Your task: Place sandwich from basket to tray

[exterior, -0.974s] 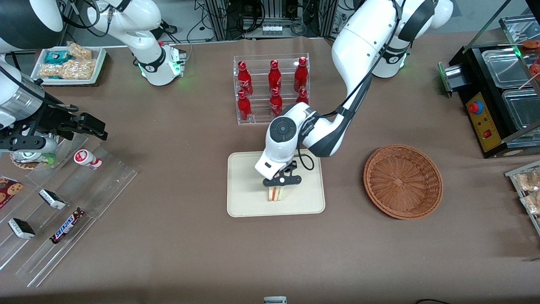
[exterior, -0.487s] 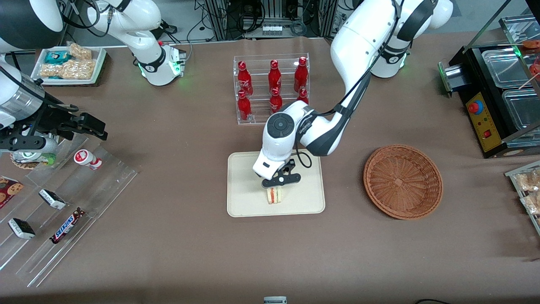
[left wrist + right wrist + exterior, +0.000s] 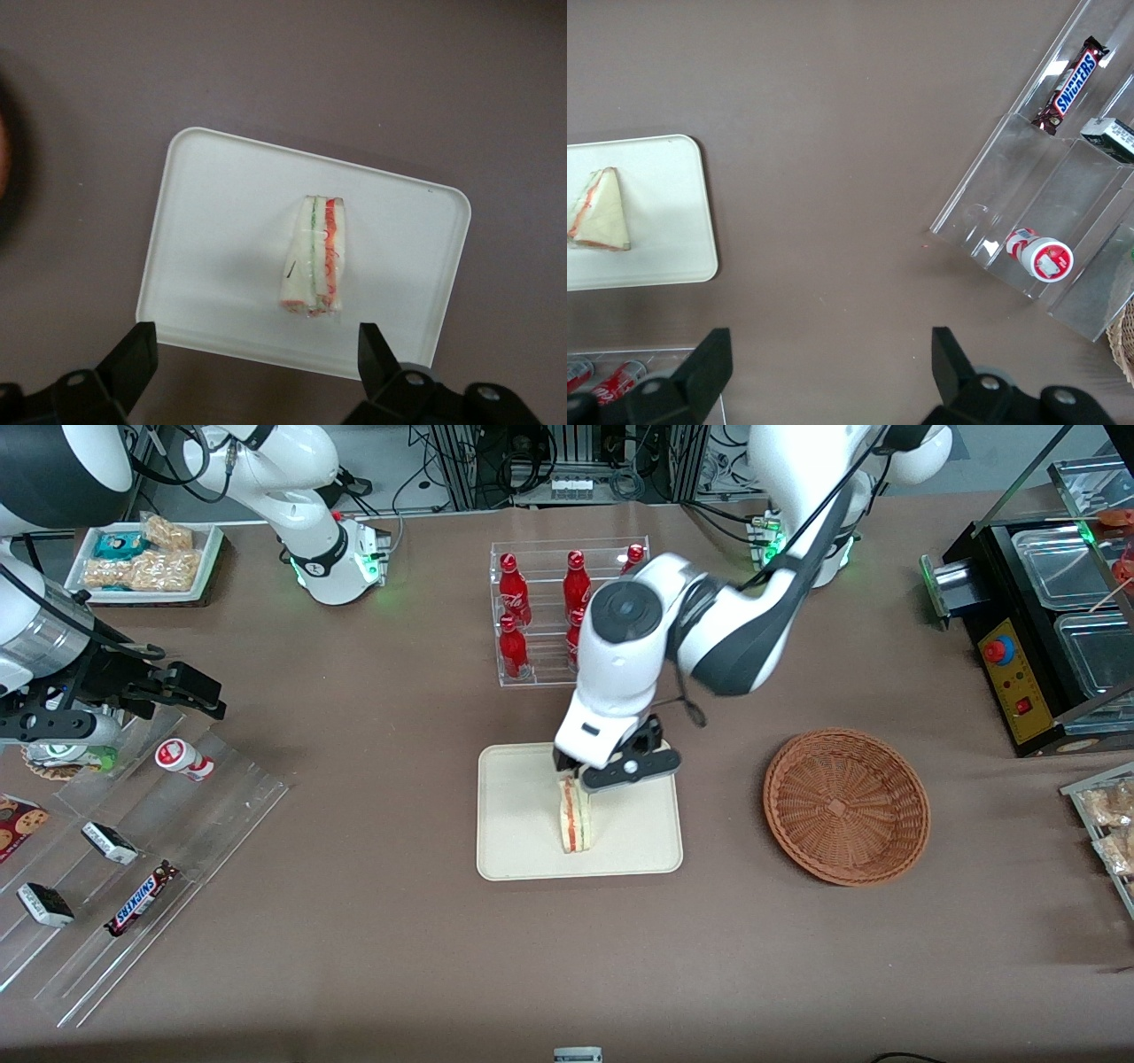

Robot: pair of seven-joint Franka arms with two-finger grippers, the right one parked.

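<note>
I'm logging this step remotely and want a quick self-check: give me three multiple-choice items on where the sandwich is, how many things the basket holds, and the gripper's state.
1. Where is the sandwich?
A. in the basket
B. on the tray
C. on the bare table

2. How many things lie in the basket?
A. none
B. one
C. two

3. What is the gripper doing?
A. shut on the sandwich
B. open inside the basket
C. open above the tray, holding nothing

Answers:
1 B, it lies on the tray, inside the rim.
2 A, only bare wicker shows.
3 C, the wrist view shows the fingers spread wide with the sandwich lying free below.
</note>
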